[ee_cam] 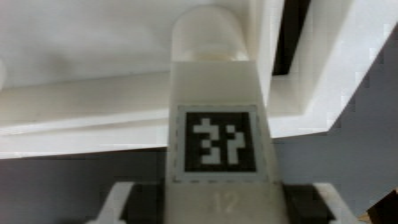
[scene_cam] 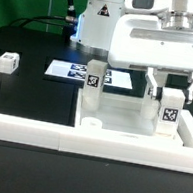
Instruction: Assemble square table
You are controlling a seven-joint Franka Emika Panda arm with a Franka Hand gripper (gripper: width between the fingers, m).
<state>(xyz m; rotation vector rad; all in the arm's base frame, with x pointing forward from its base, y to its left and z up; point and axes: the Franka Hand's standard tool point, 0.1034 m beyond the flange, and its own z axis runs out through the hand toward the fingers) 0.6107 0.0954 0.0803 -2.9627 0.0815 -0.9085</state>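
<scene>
On the black surface (scene_cam: pixel 34 95), behind the long low white border wall (scene_cam: pixel 38 131), the white plastic square tabletop slab (scene_cam: pixel 122 117) lies flat. Two short white tagged legs stand at its far corners. The gripper (scene_cam: pixel 170 94), partway closed, clasps another tagged white leg (scene_cam: pixel 169 112) upright on the slab, toward the exterior view's right.

**Square table: two legs standing, one gripped, one loose**

The tabletop (scene_cam: pixel 122 114), a white square slab, lay flat. One standing leg (scene_cam: pixel 94 76) was short and white, with a black-and-white tag on its visible face. It stood upright at the slab's far corner on the exterior view's left. The held leg (scene_cam: pixel 169 111), tagged likewise, was upright over the slab's side on the exterior view's right, clamped between the fingers of the gripper (scene_cam: pixel 170 96). The loose leg (scene_cam: pixel 8 63) lay well apart from the slab, on the exterior view's left. Whether any upright leg was seated in a hole could not be determined.
</scene>
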